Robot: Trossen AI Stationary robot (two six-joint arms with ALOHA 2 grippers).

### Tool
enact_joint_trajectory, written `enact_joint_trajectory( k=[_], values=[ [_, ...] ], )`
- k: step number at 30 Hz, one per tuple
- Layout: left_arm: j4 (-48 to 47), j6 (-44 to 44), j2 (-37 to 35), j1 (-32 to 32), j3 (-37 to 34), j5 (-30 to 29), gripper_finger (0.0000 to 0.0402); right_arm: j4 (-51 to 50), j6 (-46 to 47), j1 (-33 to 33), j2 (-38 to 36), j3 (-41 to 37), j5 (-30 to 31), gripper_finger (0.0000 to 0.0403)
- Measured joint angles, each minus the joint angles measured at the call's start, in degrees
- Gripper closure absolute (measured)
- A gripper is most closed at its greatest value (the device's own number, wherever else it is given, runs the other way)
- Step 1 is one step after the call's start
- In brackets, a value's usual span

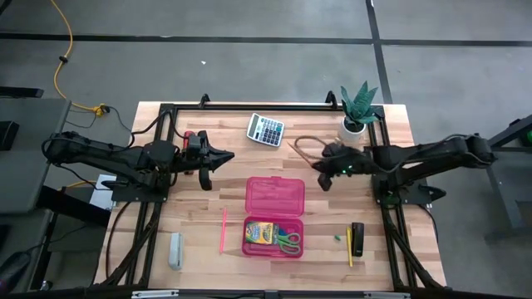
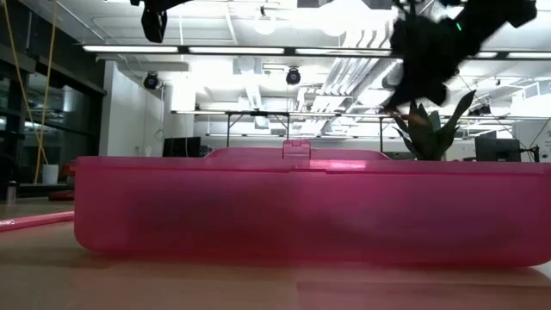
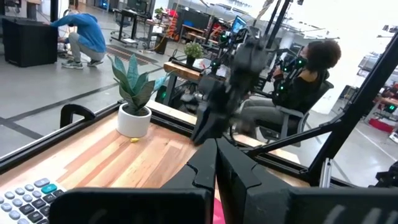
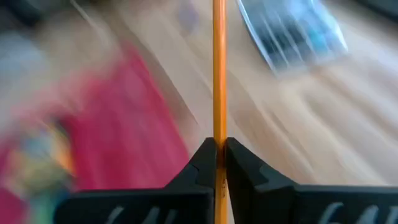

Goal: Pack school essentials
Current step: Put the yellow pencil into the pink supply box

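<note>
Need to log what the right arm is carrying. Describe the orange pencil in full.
The orange pencil is a thin, straight, plain orange stick. The right gripper is shut on it, its dark fingers pinching it from both sides, so it points forward out of the grip. It hangs in the air above the wooden table, touching nothing else. Its tip is out of frame.

calculator [image 1: 265, 129], potted plant [image 1: 358, 109], pink case [image 1: 274, 198]

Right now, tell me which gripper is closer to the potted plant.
Right. The right gripper, shut on an orange pencil, hangs just beside the potted plant, toward the table's middle. The left gripper sits shut well across the table, beyond the calculator.
</note>
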Motion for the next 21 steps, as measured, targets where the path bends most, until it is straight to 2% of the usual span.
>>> enact_joint_trajectory(
  k=[5,10,14,21],
  values=[
    [-0.1,1.0,0.0,0.0,0.0,0.3,0.0401,24.0,-2.8,0.1,0.9,-1.2,-0.3,0.0402],
    [0.1,1.1,0.0,0.0,0.0,0.5,0.0401,40.9,-6.9,1.3,4.6,-1.2,-2.5,0.0402],
    [0.2,2.6,0.0,0.0,0.0,0.5,0.0401,46.7,-7.8,1.3,7.0,-1.2,-5.5,0.0403],
    [0.2,2.6,0.0,0.0,0.0,0.5,0.0401,47.3,-6.7,1.3,7.8,-1.2,-6.4,0.0403]
  ],
)
